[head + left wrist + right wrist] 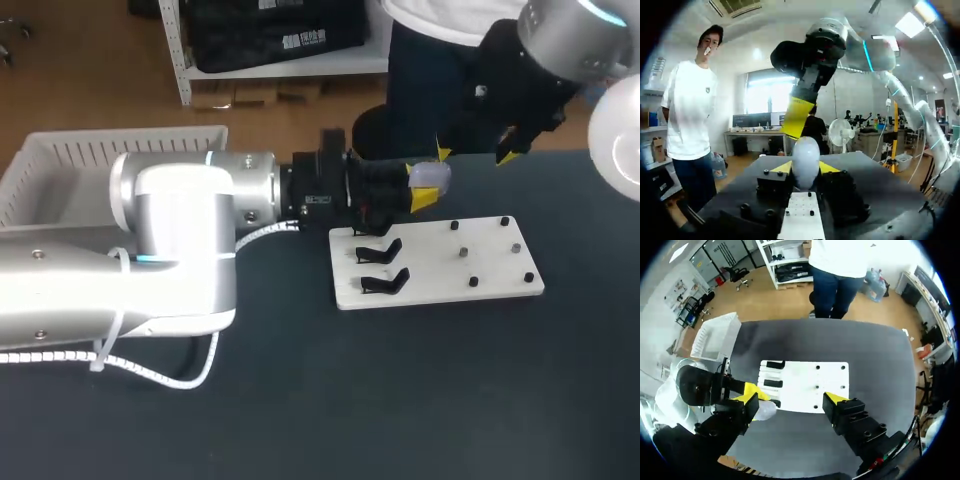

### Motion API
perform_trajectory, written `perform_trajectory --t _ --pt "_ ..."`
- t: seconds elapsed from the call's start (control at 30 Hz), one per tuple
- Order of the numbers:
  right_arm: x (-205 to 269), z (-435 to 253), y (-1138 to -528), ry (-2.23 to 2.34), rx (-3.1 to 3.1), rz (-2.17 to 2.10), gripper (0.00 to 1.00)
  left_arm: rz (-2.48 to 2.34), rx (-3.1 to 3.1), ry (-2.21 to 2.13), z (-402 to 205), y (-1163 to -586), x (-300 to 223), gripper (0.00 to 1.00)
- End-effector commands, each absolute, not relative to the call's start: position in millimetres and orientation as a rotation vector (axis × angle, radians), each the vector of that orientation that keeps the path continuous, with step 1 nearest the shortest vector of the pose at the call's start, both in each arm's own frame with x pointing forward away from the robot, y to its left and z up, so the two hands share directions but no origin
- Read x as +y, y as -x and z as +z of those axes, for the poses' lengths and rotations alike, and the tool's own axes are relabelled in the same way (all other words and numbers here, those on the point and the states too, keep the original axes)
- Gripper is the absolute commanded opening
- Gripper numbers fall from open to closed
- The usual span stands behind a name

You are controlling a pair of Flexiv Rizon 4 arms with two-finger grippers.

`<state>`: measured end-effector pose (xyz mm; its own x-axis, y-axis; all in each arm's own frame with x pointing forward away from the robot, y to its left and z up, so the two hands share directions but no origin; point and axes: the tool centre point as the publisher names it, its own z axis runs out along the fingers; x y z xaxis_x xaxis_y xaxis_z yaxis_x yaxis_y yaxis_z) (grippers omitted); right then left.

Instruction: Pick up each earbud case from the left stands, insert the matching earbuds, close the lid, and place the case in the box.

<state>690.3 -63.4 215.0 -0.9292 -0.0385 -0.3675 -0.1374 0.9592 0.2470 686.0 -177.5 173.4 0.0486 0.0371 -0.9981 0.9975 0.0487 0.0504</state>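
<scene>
Yellow-tipped, clamps the white earbud case (432, 176) in the left end effector (428, 185) near the stand end of the white board (440, 270) with three black stands (385, 250), hangs the right end effector (475, 155) wide open above the dark desk's (400, 400) far edge, with the white box (60, 150) at the far-left corner, its inside only partly in view.

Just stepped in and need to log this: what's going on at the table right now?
The left tool is shut on a pale earbud case, holding it beside the white board. The right tool hangs close by, open and holding nothing. Three black stands on the board are bare. The white box sits at the table's left; the case is not in it yet.
</scene>
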Motion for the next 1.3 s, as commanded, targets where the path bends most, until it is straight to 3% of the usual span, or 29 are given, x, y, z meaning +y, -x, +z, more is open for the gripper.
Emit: perform_trajectory --t 0.03,0.6,0.8,1.3 --pt "-75.9 210.1 -670.1 0.051 2.554 0.426 1.0 -1.075 1.194 -1.192 189.7 -689.1 -140.1 0.0" --pt "-75.9 210.1 -670.1 0.051 2.554 0.426 1.0 -0.764 1.407 -1.149 193.5 -778.7 67.4 0.0" --pt "-75.9 210.1 -670.1 0.051 2.554 0.426 1.0 -0.682 1.528 -1.065 167.6 -810.8 126.4 0.0" --pt "-75.9 210.1 -670.1 0.051 2.554 0.426 1.0 -0.688 1.745 -0.855 66.0 -846.2 176.3 0.0"
